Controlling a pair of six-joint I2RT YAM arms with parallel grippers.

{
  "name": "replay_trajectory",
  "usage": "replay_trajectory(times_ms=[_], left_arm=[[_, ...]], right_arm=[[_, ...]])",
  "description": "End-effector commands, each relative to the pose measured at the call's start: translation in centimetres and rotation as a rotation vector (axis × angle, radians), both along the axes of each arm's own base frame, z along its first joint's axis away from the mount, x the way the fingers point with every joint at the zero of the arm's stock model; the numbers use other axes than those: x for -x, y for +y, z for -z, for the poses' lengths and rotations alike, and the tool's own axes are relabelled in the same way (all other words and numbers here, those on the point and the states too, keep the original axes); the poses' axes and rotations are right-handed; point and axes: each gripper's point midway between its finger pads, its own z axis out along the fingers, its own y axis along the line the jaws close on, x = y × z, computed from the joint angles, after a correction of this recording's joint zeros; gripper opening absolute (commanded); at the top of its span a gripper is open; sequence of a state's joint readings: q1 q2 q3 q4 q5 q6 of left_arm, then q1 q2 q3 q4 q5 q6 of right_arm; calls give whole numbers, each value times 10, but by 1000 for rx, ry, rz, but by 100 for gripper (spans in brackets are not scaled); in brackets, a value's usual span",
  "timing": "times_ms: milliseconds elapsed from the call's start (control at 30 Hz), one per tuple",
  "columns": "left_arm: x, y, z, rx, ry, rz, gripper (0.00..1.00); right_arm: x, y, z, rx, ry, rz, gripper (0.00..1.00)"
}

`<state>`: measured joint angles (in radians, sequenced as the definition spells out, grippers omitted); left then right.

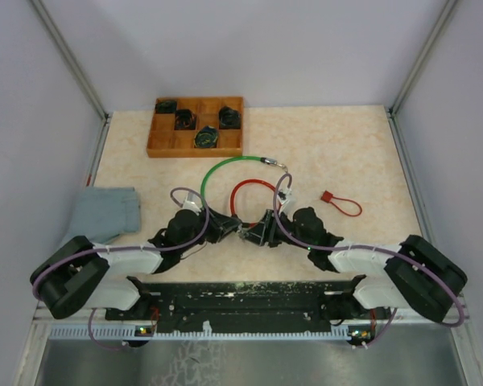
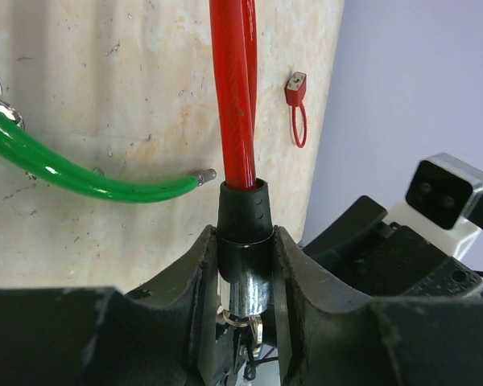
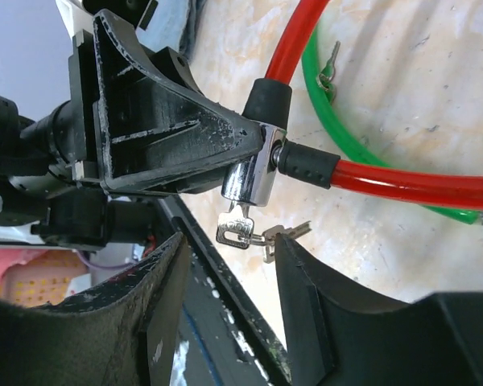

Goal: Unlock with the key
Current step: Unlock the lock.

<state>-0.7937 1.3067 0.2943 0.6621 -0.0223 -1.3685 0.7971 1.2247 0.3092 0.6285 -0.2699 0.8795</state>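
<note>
Centre-bottom of the top view, just ahead of the arm bases: both wrists meet low over the counter (image 1: 346,153).

Left fingers (image 2: 185,281) are closed on the lock (image 2: 245,277), clamped either side of the chrome barrel, with the black collar sticking out just above the tips. Red cable (image 2: 232,88) leaves the collar and runs straight up the left wrist frame. In the top view it loops over the middle of the counter. Its other leg enters the barrel from the side, right of centre in the right wrist view.

Key (image 3: 236,231) sits in the bottom end of the barrel, head hanging out. A ring and a second key (image 3: 283,236) dangle beside it.

Right fingers (image 3: 157,322) are open, one on each side of the key head and not touching it. The key is just above the gap, lower centre of that frame.

Green cable (image 1: 225,170) lies on the counter behind the red loop, with one metal tip near the lock in the left wrist view.

Red tag (image 1: 342,203) is right of centre, well apart from the lock.

Wooden tray (image 1: 196,127) is upper left, with dark items in some compartments.

Grey-blue cloth (image 1: 105,211) is at the left edge.
</note>
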Motion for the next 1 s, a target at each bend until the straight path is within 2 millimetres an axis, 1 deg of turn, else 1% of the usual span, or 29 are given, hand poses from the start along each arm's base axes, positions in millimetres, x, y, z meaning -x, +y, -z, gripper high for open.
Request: replay_trajectory(times_ms=[0, 167, 300, 400, 433, 633, 667, 700, 833, 967], left_arm=[[-6, -3, -34, 118, -89, -11, 0], [-4, -1, -36, 126, -96, -12, 0], [-3, 0, -39, 153, -104, -14, 0], [-2, 0, -39, 158, -101, -13, 0], [-2, 0, -39, 160, -101, -13, 0], [-2, 4, -35, 154, -97, -28, 0], [-2, 4, -35, 152, -98, -29, 0], [-2, 4, -35, 149, -97, -28, 0], [-1, 1, -31, 131, -85, -11, 0], [3, 0, -25, 119, -66, 10, 0]], right_arm=[[-2, 14, -31, -183, -9, -29, 47], [-2, 20, -30, -232, 0, -49, 45], [-2, 22, -25, -249, 17, -51, 43], [-3, 23, -25, -271, 22, -45, 39], [-4, 23, -27, -283, 19, -44, 36], [-3, 25, -33, -300, 7, -62, 6], [-2, 25, -33, -293, 6, -66, 2], [-2, 25, -32, -282, 1, -71, 0], [-5, 25, -30, -213, -40, -76, 0], [-15, 22, -27, -68, -116, -70, 0]])
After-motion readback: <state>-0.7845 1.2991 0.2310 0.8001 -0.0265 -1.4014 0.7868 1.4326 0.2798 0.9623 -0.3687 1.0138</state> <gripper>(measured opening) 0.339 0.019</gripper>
